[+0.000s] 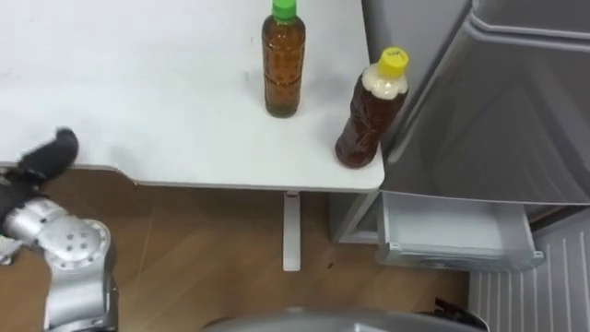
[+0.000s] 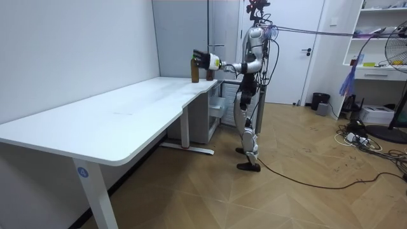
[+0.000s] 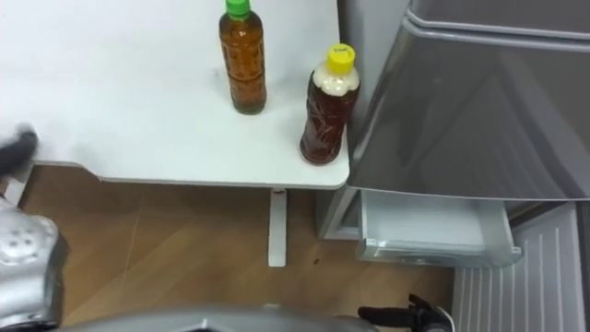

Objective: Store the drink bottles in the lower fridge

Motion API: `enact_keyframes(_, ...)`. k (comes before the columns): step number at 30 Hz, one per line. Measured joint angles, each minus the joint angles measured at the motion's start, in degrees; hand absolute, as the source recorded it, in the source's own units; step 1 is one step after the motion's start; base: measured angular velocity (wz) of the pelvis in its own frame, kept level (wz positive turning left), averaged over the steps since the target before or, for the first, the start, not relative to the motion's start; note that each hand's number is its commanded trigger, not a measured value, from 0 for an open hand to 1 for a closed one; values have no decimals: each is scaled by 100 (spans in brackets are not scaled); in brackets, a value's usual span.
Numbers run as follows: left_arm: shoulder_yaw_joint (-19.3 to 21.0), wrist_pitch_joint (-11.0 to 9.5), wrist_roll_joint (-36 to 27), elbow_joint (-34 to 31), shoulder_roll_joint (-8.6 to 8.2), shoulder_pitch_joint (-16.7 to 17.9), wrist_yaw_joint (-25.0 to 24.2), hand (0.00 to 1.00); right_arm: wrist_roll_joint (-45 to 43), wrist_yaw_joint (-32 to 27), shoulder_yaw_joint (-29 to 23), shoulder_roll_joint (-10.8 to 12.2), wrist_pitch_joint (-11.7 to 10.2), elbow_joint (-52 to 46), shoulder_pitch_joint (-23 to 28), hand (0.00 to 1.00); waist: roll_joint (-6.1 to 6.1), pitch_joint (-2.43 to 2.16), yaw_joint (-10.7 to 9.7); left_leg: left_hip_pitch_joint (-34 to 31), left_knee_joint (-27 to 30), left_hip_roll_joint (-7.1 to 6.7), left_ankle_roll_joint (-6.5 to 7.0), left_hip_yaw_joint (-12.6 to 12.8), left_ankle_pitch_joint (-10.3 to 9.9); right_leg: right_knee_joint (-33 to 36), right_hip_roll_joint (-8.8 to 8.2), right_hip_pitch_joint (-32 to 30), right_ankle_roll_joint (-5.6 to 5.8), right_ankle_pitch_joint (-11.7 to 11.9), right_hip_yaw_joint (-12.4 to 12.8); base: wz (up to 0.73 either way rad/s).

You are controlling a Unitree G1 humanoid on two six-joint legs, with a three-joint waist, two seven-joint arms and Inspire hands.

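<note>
Two drinks, both on the white table (image 1: 138,92), neither in the fridge yet: green-capped bottle (image 1: 283,65) upright, set back from the table's near edge; yellow-capped bottle (image 1: 369,115) upright at the table's right corner, close to the near edge and just beside the grey fridge (image 1: 516,111). Both hold brown liquid; the yellow-capped one is paler at the neck. The bottles are near each other, not touching, with the green one to the left and further back. Nothing is holding either. Left hand (image 1: 46,159) comes in at the lower left, over the table's near edge, well apart from both bottles, with the silver forearm below it over the wood floor (image 1: 203,240). That hand is open; just a dark shape at the frame edge, and nothing seen in it. Below the fridge's grey door the lower drawer (image 1: 452,226) stands pulled out, white inside, facing the robot and lower than the tabletop, right of the table leg (image 1: 291,231). In the room view the robot stands upright on the wood floor at the far end of the long table, right by the fridge, with the left arm stretched forward at about chest height toward the bottles; the hand sits just above the bottles from that angle. A white door (image 2: 299,51) is behind the robot, and a standing fan (image 2: 397,70) is at the room view's right
</note>
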Motion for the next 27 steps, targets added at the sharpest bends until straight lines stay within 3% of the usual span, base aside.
enact_keyframes(3, 38, -219, 395, -661, 79, -156, 46, 0, 7, -4, -54, -80, -7, 93, 26, 0, 74, 12, -100, 2, -44, -9, 3, -50, -1, 8, -4, 0, 0, -2, -8, 0)
enact_keyframes(9, 27, -248, 426, -747, 76, -184, -117, 0, 30, -114, -168, -92, -66, 82, 116, 0, 114, -16, -209, -6, 2, -12, 2, -97, -1, -13, 1, 6, -20, -29, -37, 2)
enact_keyframes(10, 18, -248, 398, -746, 68, -221, -208, 0, 25, -113, -169, -88, -66, 102, 121, 0, 65, 3, -270, -5, 4, -16, 2, -99, 1, -16, -5, 12, -18, -30, -52, 5)
enact_keyframes(12, -53, -247, 225, -748, 67, -341, -431, 0, -19, -97, -165, -71, -65, 111, 104, 0, 52, -10, -300, 0, 7, -21, 3, -125, 3, -11, -15, 20, -12, -34, -54, 2)
enact_keyframes(19, -559, -200, -310, -883, 71, -693, -1604, 0, -552, 84, -209, -18, -46, 156, 97, 0, -74, 26, -445, -12, -2, -35, 7, -87, 5, 6, -26, -33, 4, -41, 58, -6)
enact_keyframes(24, -733, -56, -718, -883, 80, -907, -2400, 0, -850, 132, -212, -19, -36, 255, 105, 0, -31, 45, -542, -16, -5, -27, 6, -76, 5, 18, -10, -67, 3, -40, 101, -7)
enact_keyframes(27, -815, 43, -1365, -894, 103, -999, -2809, 0, -912, 136, -212, -67, 16, 280, 43, 0, 11, 31, -596, -59, -5, -25, 6, -62, 5, 34, -3, -138, 0, -38, 129, -6)
